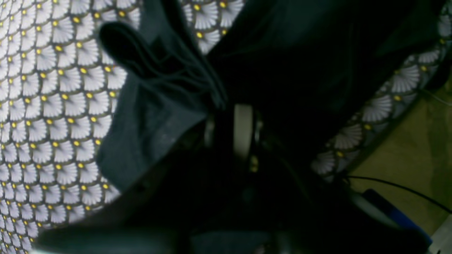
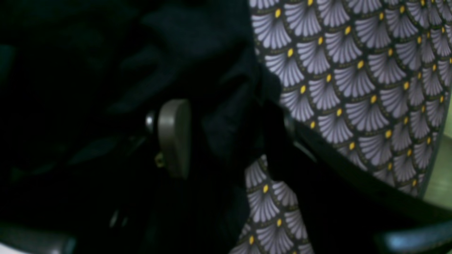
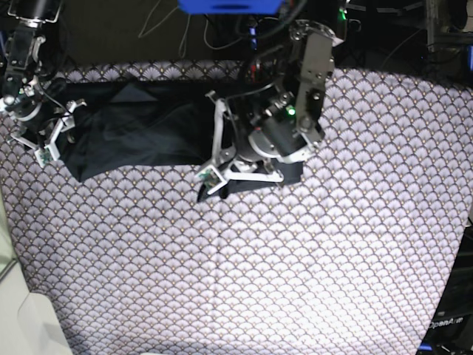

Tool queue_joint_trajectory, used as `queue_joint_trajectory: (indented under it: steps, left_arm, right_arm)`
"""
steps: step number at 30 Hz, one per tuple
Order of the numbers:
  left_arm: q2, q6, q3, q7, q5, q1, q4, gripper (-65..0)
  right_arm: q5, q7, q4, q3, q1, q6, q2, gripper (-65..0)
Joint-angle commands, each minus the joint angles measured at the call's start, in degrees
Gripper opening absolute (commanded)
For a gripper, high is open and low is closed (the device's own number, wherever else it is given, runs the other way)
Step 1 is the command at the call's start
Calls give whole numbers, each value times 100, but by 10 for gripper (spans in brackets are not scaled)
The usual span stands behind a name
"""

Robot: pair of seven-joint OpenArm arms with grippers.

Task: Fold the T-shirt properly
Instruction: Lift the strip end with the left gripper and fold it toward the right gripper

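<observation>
The black T-shirt [image 3: 140,129] lies as a long band across the far part of the table, on the scallop-patterned cloth. My left gripper [image 3: 211,179] is over the shirt's right-middle part. In the left wrist view this gripper [image 1: 226,120] is shut on a bunched fold of the shirt [image 1: 159,106] beside its pale finger pad [image 1: 243,130]. My right gripper [image 3: 50,146] is at the shirt's left end. In the right wrist view it [image 2: 226,137] is open over dark shirt fabric [image 2: 226,116] next to its grey finger pad [image 2: 173,137].
The white-grey scallop cloth [image 3: 244,266] covers the whole table. The left arm's body [image 3: 295,111] hangs over the shirt's right part. The table edge and olive floor [image 1: 416,155] with a black cable [image 1: 399,187] show in the left wrist view. Cables and a blue box [image 3: 229,6] sit behind the table.
</observation>
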Motion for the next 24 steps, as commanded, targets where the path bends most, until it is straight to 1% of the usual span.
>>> queue_joint_trajectory:
  steps: [1, 11, 16, 19, 21, 22, 24]
  left_arm:
    - [57, 20, 11, -102, -61, -69, 65, -616]
    - [57, 20, 310, -102, -70, -96, -172, -613]
    - [57, 20, 319, -102, -70, -113, -172, -611]
    - [57, -41, 345, -102, -70, -96, -163, -603]
    - [57, -59, 345, -102, -79, -78, -128, -542]
    - [57, -94, 345, -111, -96, -69, -102, -497]
    - [57, -318, 319, -111, -333, -69, -102, -414]
  right_arm:
    - [31, 96, 85, 27, 59, -27, 124, -317]
    - [31, 96, 85, 27, 59, -27, 133, -317]
    - [31, 96, 85, 27, 59, -27, 133, -317]
    - [31, 96, 85, 27, 59, -27, 142, -317]
    - [31, 96, 85, 27, 59, -27, 142, -317]
    - [31, 96, 85, 27, 59, -27, 142, -317]
    - [31, 96, 85, 27, 59, -27, 150, -317]
